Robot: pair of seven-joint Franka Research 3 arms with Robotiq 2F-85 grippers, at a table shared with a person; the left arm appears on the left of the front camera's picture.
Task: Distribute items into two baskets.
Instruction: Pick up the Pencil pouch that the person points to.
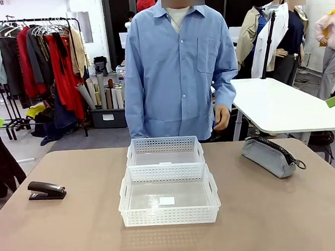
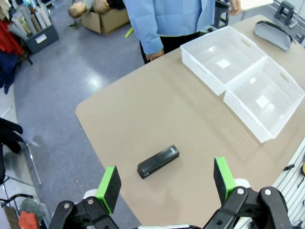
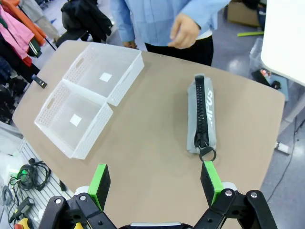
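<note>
Two white perforated baskets stand end to end in the table's middle, the near basket and the far basket; both hold nothing. The black stapler lies at the table's left; my left gripper hangs open high above it. The grey pouch, black zip up, lies at the right; my right gripper hangs open above, just short of its ring end.
A person in a blue shirt stands at the far edge behind the baskets, one hand raised near the pouch's far end. A white table stands beyond at the right, a clothes rack at the back left.
</note>
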